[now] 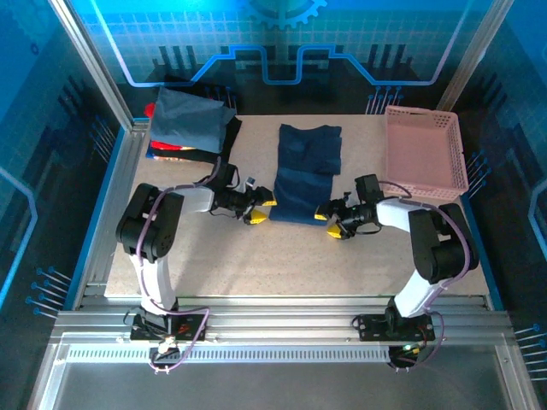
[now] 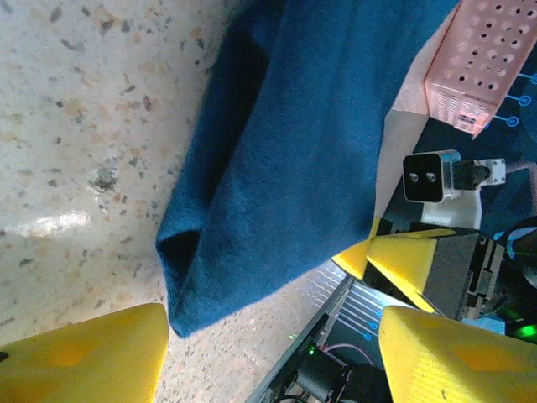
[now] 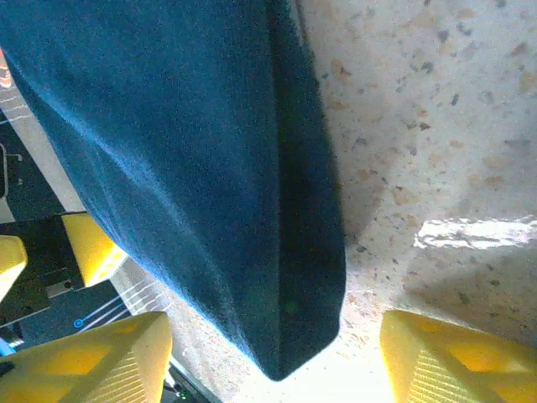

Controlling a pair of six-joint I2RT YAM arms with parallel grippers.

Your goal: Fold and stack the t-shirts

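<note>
The left gripper (image 2: 273, 336) sits low on the bench (image 1: 256, 265) with its yellow fingers (image 2: 92, 357) spread wide and nothing clamped. The near left corner of the navy t-shirt (image 2: 285, 159) lies in the gap, its tip just beside one finger. The right gripper (image 3: 275, 336) mirrors it at the near right corner, jaws equally apart, with the cloth's rounded folded corner pointing down between them and not pinched. The two grippers face each other across the shirt's near edge. From above, the navy shirt lies mid-bench as a long strip running near to far, with a crease line across its middle. I judge the lengthwise folds done and the crosswise fold to be the step in hand. The next move calls for both grippers to close on their corners through all the layers at once, then lift and carry the near edge over to the far edge together, so the strip halves without skewing. After that the bundle has to go to the pile at the far left. Counted out: two grippers and four t-shirts — the navy one being worked, plus a stack with a slate-blue tee (image 1: 190, 118) on top, a red one (image 1: 167, 147) showing as a sliver beneath, and a black one (image 1: 224, 137) at its right side. There is also one pink basket (image 1: 423, 154), standing at the far right, well apart from the shirts.
</note>
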